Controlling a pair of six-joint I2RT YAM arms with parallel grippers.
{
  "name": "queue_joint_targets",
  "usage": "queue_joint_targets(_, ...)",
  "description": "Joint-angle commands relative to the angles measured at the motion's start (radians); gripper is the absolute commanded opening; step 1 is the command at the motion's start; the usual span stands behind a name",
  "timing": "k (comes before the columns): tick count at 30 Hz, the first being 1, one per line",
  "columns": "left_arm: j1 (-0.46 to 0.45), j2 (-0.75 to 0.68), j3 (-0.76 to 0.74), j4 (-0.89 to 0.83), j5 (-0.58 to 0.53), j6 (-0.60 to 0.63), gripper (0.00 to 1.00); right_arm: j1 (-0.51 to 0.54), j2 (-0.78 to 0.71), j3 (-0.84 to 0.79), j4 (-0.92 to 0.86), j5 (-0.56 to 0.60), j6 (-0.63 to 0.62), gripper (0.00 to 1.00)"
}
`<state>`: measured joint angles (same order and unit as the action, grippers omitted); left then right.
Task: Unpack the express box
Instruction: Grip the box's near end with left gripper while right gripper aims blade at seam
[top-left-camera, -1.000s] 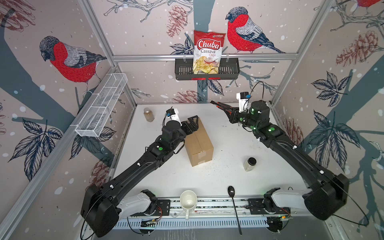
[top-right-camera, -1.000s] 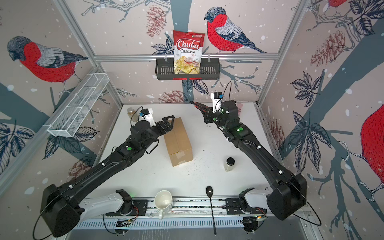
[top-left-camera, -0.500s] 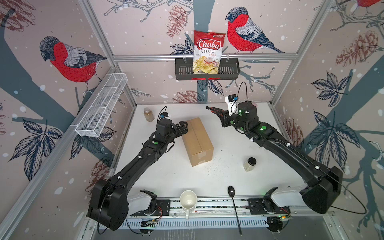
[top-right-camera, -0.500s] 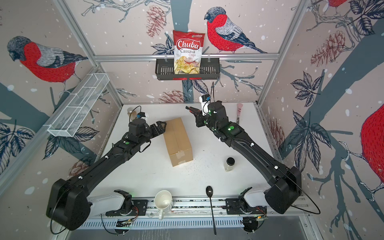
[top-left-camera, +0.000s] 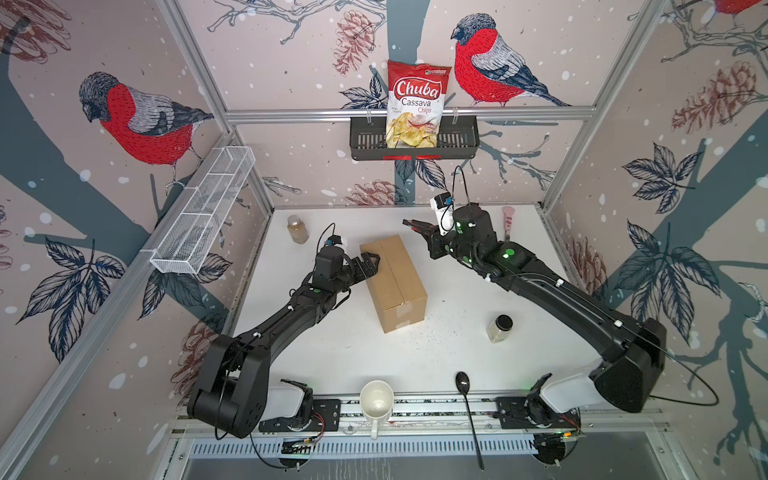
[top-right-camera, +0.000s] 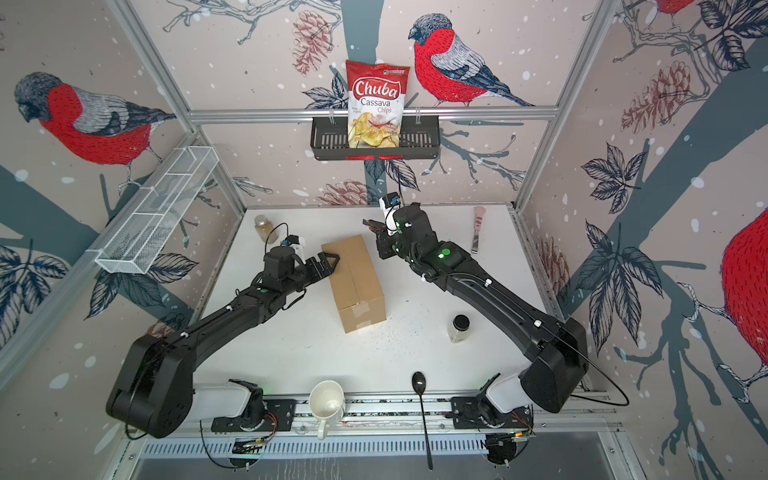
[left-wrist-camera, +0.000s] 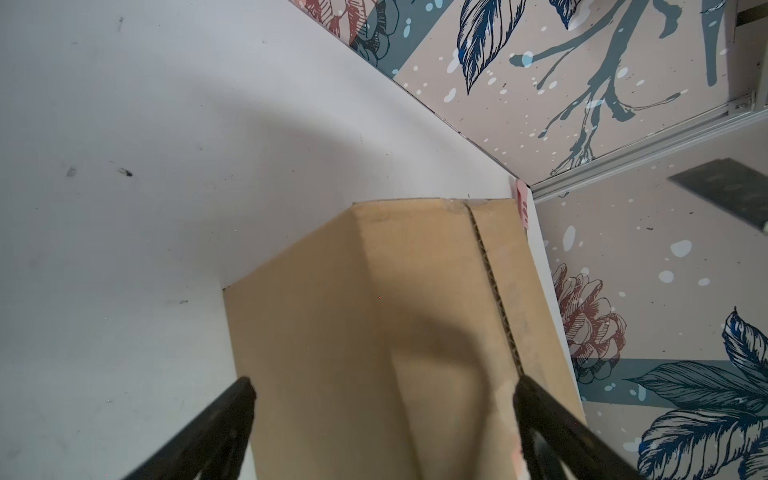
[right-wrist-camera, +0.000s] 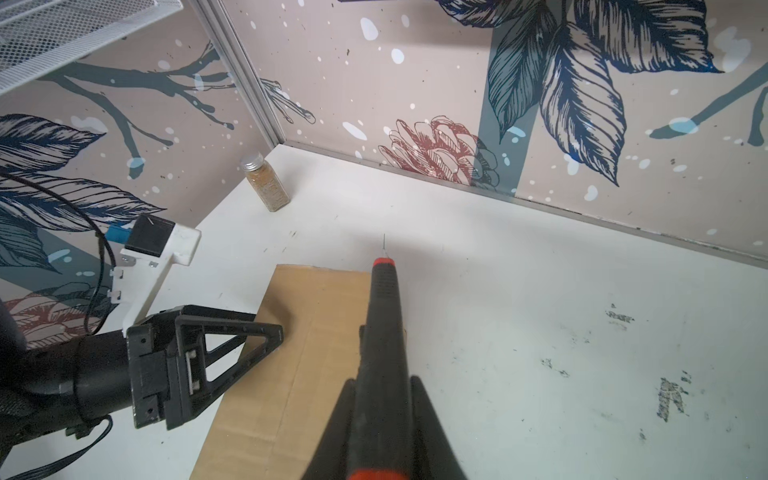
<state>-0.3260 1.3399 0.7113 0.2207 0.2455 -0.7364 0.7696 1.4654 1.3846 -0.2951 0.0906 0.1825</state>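
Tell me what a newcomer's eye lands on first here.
The brown express box lies mid-table, with the left gripper open at its far left corner. The right gripper hangs near the box's far end, shut on a black red-tipped tool. On the back wall, a red chips bag stands in a black basket.

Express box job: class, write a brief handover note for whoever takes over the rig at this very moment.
Left gripper: open, jaws astride the left upper edge of the express box, near its far end.
Right gripper: shut on a black red-tipped cutter, tip poised near the box's far end.
Box: on the table, between the arms.
Done: nothing cut; flaps closed, near end taped.
Left: slit the tape, open the flaps, empty it.
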Motion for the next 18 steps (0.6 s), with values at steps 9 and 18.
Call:
queue_joint_targets(9, 0.009, 0.047, -0.017, 0.142, 0.043, -0.032, 0.96, 0.052, 0.053, 0.055, -0.006, 0.070, -0.017, 0.00)
queue_joint_targets(18, 0.009, 0.077, -0.049, 0.145, 0.006, -0.047, 0.94, 0.098, 0.072, 0.074, -0.015, 0.120, -0.030, 0.00)
